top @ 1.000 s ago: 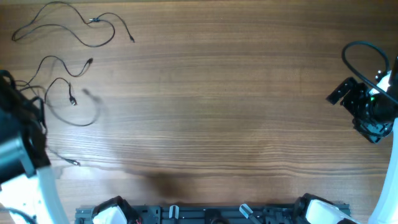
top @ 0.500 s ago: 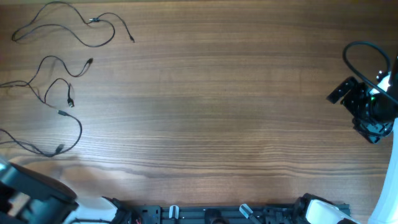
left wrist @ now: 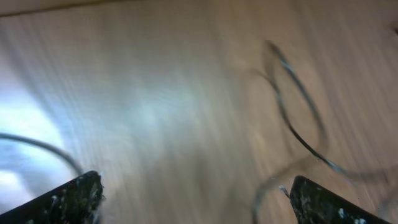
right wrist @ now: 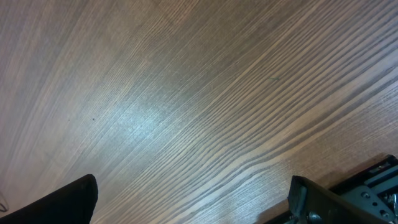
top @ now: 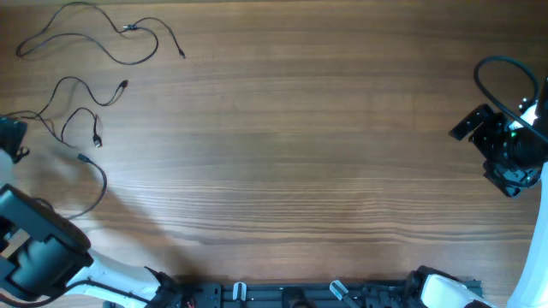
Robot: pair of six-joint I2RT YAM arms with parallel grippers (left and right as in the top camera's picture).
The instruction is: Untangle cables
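The cables lie at the table's far left in the overhead view. One thin black wire squiggles loosely at the top. A second cable loops below it, and a third strand curves down towards my left arm. In the blurred left wrist view, my left gripper is open. Thin cable loops lie on the wood ahead of it, and nothing sits between the fingers. My right gripper is open over bare wood at the far right, far from the cables.
The wooden table fills the overhead view. A thick black arm cable arcs above the right gripper. The arm bases and a black rail run along the front edge.
My left gripper has gone from shut to wide open, and its arm has swung along the left edge. The lowest cable strand has shifted and now lies loose on the table. The right arm is still.
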